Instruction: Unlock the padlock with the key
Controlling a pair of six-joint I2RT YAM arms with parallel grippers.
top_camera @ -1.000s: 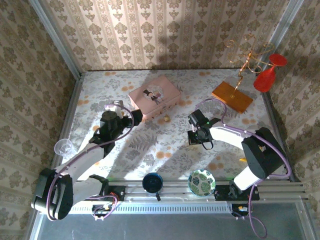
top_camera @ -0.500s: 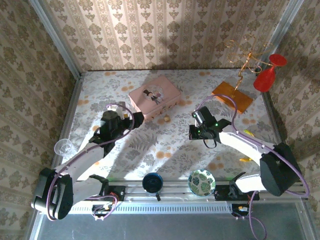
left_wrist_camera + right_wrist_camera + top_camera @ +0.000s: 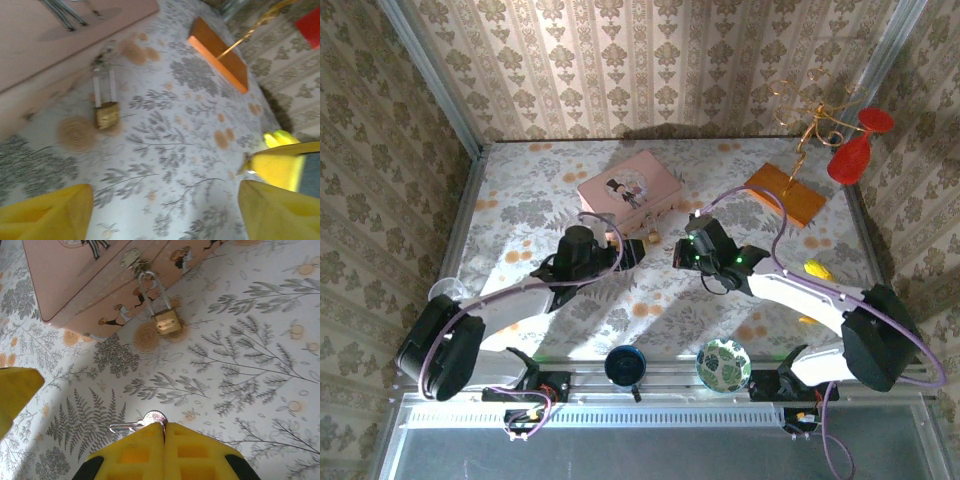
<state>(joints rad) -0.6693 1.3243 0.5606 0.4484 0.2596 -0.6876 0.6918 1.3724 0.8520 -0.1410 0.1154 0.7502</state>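
Note:
The tiny brass padlock (image 3: 166,321) hangs by its thin silvery shackle from the clasp of the pink box (image 3: 90,280), its body resting on the floral tablecloth. My right gripper (image 3: 164,426) is shut on the round head of a silver key (image 3: 131,426), whose blade points left, a short way in front of the padlock. The left wrist view has the padlock (image 3: 107,114) ahead of my open left gripper (image 3: 165,200), with nothing between the yellow fingers (image 3: 47,215). From above, the padlock (image 3: 648,236) lies between the left gripper (image 3: 628,252) and the right gripper (image 3: 688,252).
A gold wire stand on an orange base (image 3: 785,193) and a red glass (image 3: 855,150) stand at the back right. A clear cup (image 3: 447,292) sits at the left edge. A patterned bowl (image 3: 724,364) and a dark round cup (image 3: 624,364) sit near the front rail.
My left arm has swung right, bringing its open gripper close to the padlock. My right arm has moved left and forward with the key, closing in on the padlock.

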